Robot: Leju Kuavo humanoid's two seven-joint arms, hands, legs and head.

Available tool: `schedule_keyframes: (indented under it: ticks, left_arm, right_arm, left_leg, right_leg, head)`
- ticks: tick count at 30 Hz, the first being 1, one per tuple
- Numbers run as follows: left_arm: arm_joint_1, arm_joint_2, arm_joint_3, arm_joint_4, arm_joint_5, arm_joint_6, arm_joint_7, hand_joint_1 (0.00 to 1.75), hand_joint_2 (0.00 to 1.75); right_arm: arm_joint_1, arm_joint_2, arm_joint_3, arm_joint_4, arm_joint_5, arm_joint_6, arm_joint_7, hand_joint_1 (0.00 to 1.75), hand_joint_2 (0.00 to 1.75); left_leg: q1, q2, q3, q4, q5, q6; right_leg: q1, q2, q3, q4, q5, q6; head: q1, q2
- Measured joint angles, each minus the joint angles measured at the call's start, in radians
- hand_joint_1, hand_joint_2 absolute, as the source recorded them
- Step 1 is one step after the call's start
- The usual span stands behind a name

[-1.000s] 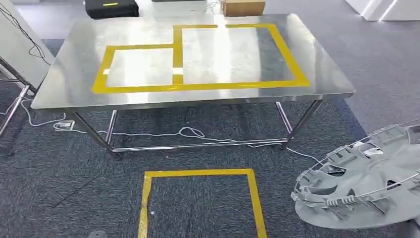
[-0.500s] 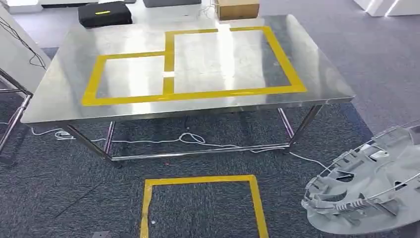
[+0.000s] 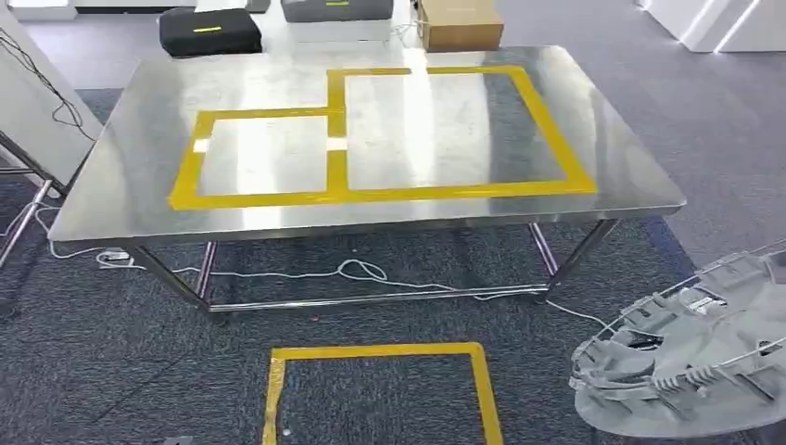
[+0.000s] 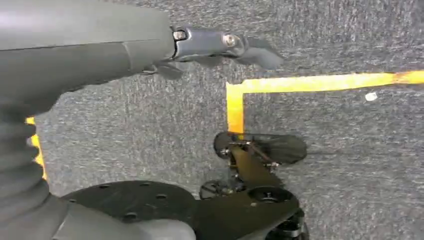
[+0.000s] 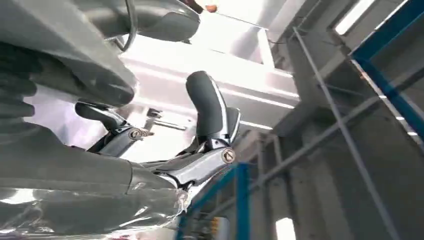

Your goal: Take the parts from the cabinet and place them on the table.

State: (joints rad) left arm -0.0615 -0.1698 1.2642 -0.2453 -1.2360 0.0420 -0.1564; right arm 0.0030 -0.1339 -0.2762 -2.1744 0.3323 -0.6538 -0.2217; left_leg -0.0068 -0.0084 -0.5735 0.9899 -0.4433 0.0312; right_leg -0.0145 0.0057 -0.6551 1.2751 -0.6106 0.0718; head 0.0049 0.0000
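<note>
A large grey plastic part [image 3: 690, 371] with ribs and a wire spring hangs above the carpet at the lower right of the head view, short of the table. In the right wrist view my right hand [image 5: 200, 145] has its fingers curled up around the grey part [image 5: 100, 45], whose surface runs over the thumb. The steel table [image 3: 139, 139] stands ahead, marked with two joined yellow tape rectangles [image 3: 338, 120], with nothing inside them. My left hand [image 4: 220, 47] hangs over the carpet with fingers stretched out and holds nothing.
A yellow tape square [image 3: 375, 352] marks the carpet in front of the table. A white cable [image 3: 361, 271] lies under the table. Behind the table are a black case [image 3: 209, 32], a grey case [image 3: 338, 9] and a cardboard box [image 3: 459, 23]. A white panel [image 3: 37, 102] leans at the left.
The whole picture has shifted: the camera moved and the table now sits lower and a little larger in view. The grey part stays at the lower right.
</note>
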Motion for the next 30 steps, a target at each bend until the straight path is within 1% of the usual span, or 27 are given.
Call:
schedule_keyframes:
  ticks: [1,2,3,4,5,6,7,8,9,10,11,12,13,15,16,17,18,19,21,22,23,24,25,26,27,28,30]
  left_arm:
    - [0.001,0.000,0.000,0.000,0.000,0.000,0.001,0.00,1.75]
    - [0.004,-0.001,0.001,0.000,0.000,0.000,0.003,0.00,1.75]
    - [0.005,-0.001,0.001,0.000,0.000,0.000,0.003,0.00,1.75]
    - [0.005,-0.003,0.001,0.000,0.000,0.000,0.003,0.00,1.75]
    - [0.004,-0.003,0.001,0.000,0.000,0.000,0.003,0.00,1.75]
    - [0.004,-0.003,0.002,0.000,0.000,0.000,0.003,0.00,1.75]
    - [0.002,-0.002,0.003,0.000,0.000,0.000,0.003,0.00,1.75]
    - [0.000,-0.002,0.003,0.000,0.000,0.000,0.003,0.00,1.75]
    - [0.002,-0.001,0.003,0.000,0.000,0.000,0.003,0.00,1.75]
    - [0.003,-0.001,0.003,0.000,0.000,-0.001,0.003,0.00,1.75]
    - [0.002,0.000,0.003,0.000,0.000,-0.001,0.003,0.00,1.75]
    - [0.001,0.000,0.003,0.000,0.000,-0.001,0.003,0.00,1.75]
    - [-0.002,0.000,0.003,0.000,0.000,-0.001,0.003,0.00,1.75]
    - [-0.003,-0.001,0.003,0.000,0.000,-0.001,0.003,0.00,1.75]
    - [-0.001,-0.001,0.003,0.001,0.000,-0.001,0.003,0.00,1.75]
    - [0.001,-0.001,0.003,0.001,0.000,-0.001,0.003,0.00,1.75]
    - [0.002,-0.001,0.004,0.001,0.000,-0.001,0.003,0.00,1.75]
    - [0.002,-0.001,0.004,0.001,0.000,-0.001,0.003,0.00,1.75]
    - [0.002,0.000,0.004,0.001,0.000,-0.001,0.003,0.00,1.75]
    - [0.003,0.001,0.005,0.001,0.000,-0.001,0.003,0.00,1.75]
    - [0.000,0.000,0.006,0.001,0.000,-0.001,0.003,0.00,1.75]
    - [0.000,0.000,0.006,0.001,0.000,-0.001,0.003,0.00,1.75]
    - [0.001,0.000,0.008,0.001,0.000,-0.001,0.003,0.00,1.75]
    - [0.001,-0.002,0.010,0.002,0.000,-0.001,0.003,0.00,1.75]
    - [0.002,-0.002,0.011,0.002,0.000,-0.001,0.003,0.00,1.75]
    - [0.000,0.000,0.012,0.002,0.000,-0.001,0.003,0.00,1.75]
    - [-0.002,0.001,0.015,0.002,0.002,-0.001,0.003,0.00,1.75]
  right_arm:
    - [0.000,0.000,-0.003,0.002,-0.007,-0.003,0.005,1.75,1.75]
    - [0.001,0.000,-0.007,0.004,-0.008,-0.004,0.007,1.75,1.75]
    - [0.000,0.000,-0.010,0.004,-0.011,-0.006,0.007,1.75,1.75]
    - [0.000,0.000,-0.012,0.004,-0.011,-0.009,0.007,1.75,1.75]
    - [0.000,-0.001,-0.016,0.004,-0.011,-0.008,0.007,1.75,1.75]
    - [-0.002,-0.007,-0.019,0.005,-0.010,-0.001,0.014,1.75,1.75]
    - [-0.006,-0.016,-0.024,0.009,-0.006,0.007,0.021,1.75,1.75]
    - [-0.010,-0.027,-0.033,0.013,0.000,0.013,0.026,1.75,1.75]
    - [-0.014,-0.036,-0.044,0.015,0.003,0.015,0.027,1.75,1.75]
    - [-0.020,-0.043,-0.057,0.019,0.006,0.019,0.027,1.75,1.75]
    - [-0.021,-0.050,-0.067,0.021,0.006,0.021,0.027,1.75,1.75]
    - [-0.023,-0.057,-0.075,0.021,0.007,0.021,0.028,1.75,1.75]
    - [-0.026,-0.061,-0.082,0.023,0.009,0.022,0.028,1.75,1.75]
    - [-0.029,-0.067,-0.091,0.027,0.009,0.023,0.028,1.75,1.75]
    - [-0.030,-0.069,-0.094,0.029,0.009,0.023,0.028,1.75,1.75]
    - [-0.030,-0.070,-0.095,0.032,0.009,0.023,0.028,1.75,1.75]
    - [-0.030,-0.071,-0.097,0.034,0.009,0.023,0.028,1.75,1.75]
    - [-0.030,-0.072,-0.099,0.036,0.009,0.024,0.028,1.75,1.75]
    - [-0.033,-0.075,-0.101,0.037,0.009,0.024,0.028,1.75,1.75]
    - [-0.036,-0.075,-0.102,0.037,0.009,0.024,0.028,1.75,1.75]
    - [-0.036,-0.076,-0.104,0.039,0.008,0.024,0.028,1.75,1.75]
    - [-0.036,-0.077,-0.106,0.040,0.008,0.025,0.028,1.75,1.75]
    - [-0.036,-0.079,-0.108,0.041,0.008,0.025,0.029,1.75,1.75]
    - [-0.038,-0.081,-0.109,0.042,0.008,0.025,0.029,1.75,1.75]
    - [-0.037,-0.082,-0.109,0.043,0.007,0.026,0.031,1.75,1.75]
    - [-0.039,-0.084,-0.110,0.043,0.003,0.029,0.032,1.75,1.75]
    - [-0.039,-0.088,-0.111,0.044,-0.016,0.045,0.042,1.75,1.75]
  left_leg:
    - [-0.001,-0.001,0.004,0.001,-0.005,0.000]
    - [-0.002,-0.001,0.011,0.001,-0.011,-0.001]
    - [-0.002,-0.002,0.020,0.001,-0.017,-0.002]
    - [-0.002,-0.004,0.031,0.001,-0.024,-0.005]
    - [-0.001,-0.005,0.044,0.001,-0.033,-0.008]
    - [-0.001,-0.006,0.050,0.000,-0.041,-0.014]
    - [-0.005,-0.006,0.053,0.004,-0.045,-0.020]
    - [-0.006,-0.006,0.049,0.000,-0.047,-0.025]
    - [-0.006,-0.005,0.054,0.003,-0.045,-0.032]
    - [-0.006,-0.006,0.055,0.004,-0.043,-0.036]
    - [-0.006,-0.005,0.054,0.006,-0.049,-0.041]
    - [-0.006,-0.004,0.043,0.030,-0.053,-0.047]
    - [-0.005,-0.003,0.009,0.087,-0.071,-0.055]
    - [0.000,-0.002,-0.092,0.246,-0.139,-0.060]
    - [0.000,-0.002,-0.133,0.300,-0.159,-0.062]
    - [0.001,-0.002,-0.157,0.317,-0.155,-0.061]
    - [0.000,-0.002,-0.158,0.292,-0.121,-0.058]
    - [0.000,-0.002,-0.139,0.232,-0.068,-0.053]
    - [-0.003,-0.001,-0.079,0.069,0.046,-0.040]
    - [-0.007,0.000,-0.071,0.028,0.045,-0.035]
    - [-0.007,0.000,-0.067,0.019,0.012,-0.033]
    - [-0.008,-0.001,-0.061,0.013,0.015,-0.030]
    - [-0.008,-0.002,-0.056,-0.001,0.024,-0.023]
    - [-0.004,-0.003,-0.039,-0.001,0.030,-0.014]
    - [-0.002,-0.002,-0.025,-0.005,0.028,-0.008]
    - [-0.002,-0.002,-0.016,-0.004,0.022,-0.002]
    - [-0.004,-0.002,-0.007,-0.004,0.012,0.004]
  right_leg:
    - [0.000,0.000,-0.039,0.050,-0.013,0.002]
    - [0.000,0.000,-0.054,0.050,0.001,0.002]
    - [0.000,0.000,-0.045,0.006,0.041,0.001]
    - [0.000,0.000,-0.018,-0.070,0.095,0.000]
    - [-0.001,0.000,0.021,-0.169,0.159,0.001]
    - [-0.002,-0.001,0.047,-0.239,0.193,0.000]
    - [0.002,-0.001,0.046,-0.249,0.148,-0.009]
    - [0.004,-0.001,0.054,-0.246,0.157,-0.019]
    - [0.004,0.001,0.049,-0.248,0.170,-0.026]
    - [0.004,0.002,0.050,-0.248,0.169,-0.030]
    - [-0.003,0.002,0.059,-0.250,0.171,-0.035]
    - [-0.004,0.001,0.066,-0.253,0.168,-0.039]
    - [-0.005,0.000,0.069,-0.254,0.165,-0.044]
    - [-0.005,0.000,0.073,-0.254,0.157,-0.047]
    - [-0.005,0.001,0.076,-0.254,0.151,-0.047]
    - [-0.005,0.002,0.084,-0.254,0.145,-0.047]
    - [-0.005,0.003,0.094,-0.254,0.138,-0.046]
    - [-0.005,0.003,0.108,-0.254,0.129,-0.044]
    - [-0.005,0.003,0.133,-0.256,0.112,-0.038]
    - [-0.002,0.004,0.143,-0.253,0.104,-0.032]
    - [0.000,0.005,0.134,-0.259,0.094,-0.023]
    - [-0.001,0.005,0.141,-0.274,0.090,-0.018]
    - [-0.001,0.005,0.154,-0.258,0.108,-0.007]
    - [-0.001,0.004,0.169,-0.266,0.102,0.000]
    - [-0.003,0.002,0.168,-0.255,0.088,0.003]
    - [-0.003,0.001,0.154,-0.216,0.068,0.003]
    - [-0.003,0.001,0.061,-0.063,0.012,0.005]
  head:
    - [0.000,0.000]
    - [0.002,0.000]
    - [0.000,0.000]
    - [0.001,0.000]
    - [0.001,0.000]
    - [0.002,0.000]
    - [-0.001,0.000]
    - [-0.001,0.000]
    - [-0.001,0.000]
    - [-0.001,0.000]
    - [-0.003,0.000]
    - [-0.001,0.000]
    - [-0.005,0.000]
    - [-0.004,0.000]
    - [-0.004,0.000]
    - [-0.004,0.000]
    - [-0.004,0.000]
    - [-0.004,0.000]
    - [-0.005,0.000]
    - [-0.004,0.000]
    - [-0.004,0.000]
    - [-0.003,0.000]
    - [-0.005,0.000]
    - [-0.003,0.000]
    - [-0.002,0.000]
    - [0.003,0.000]
    - [0.005,0.000]
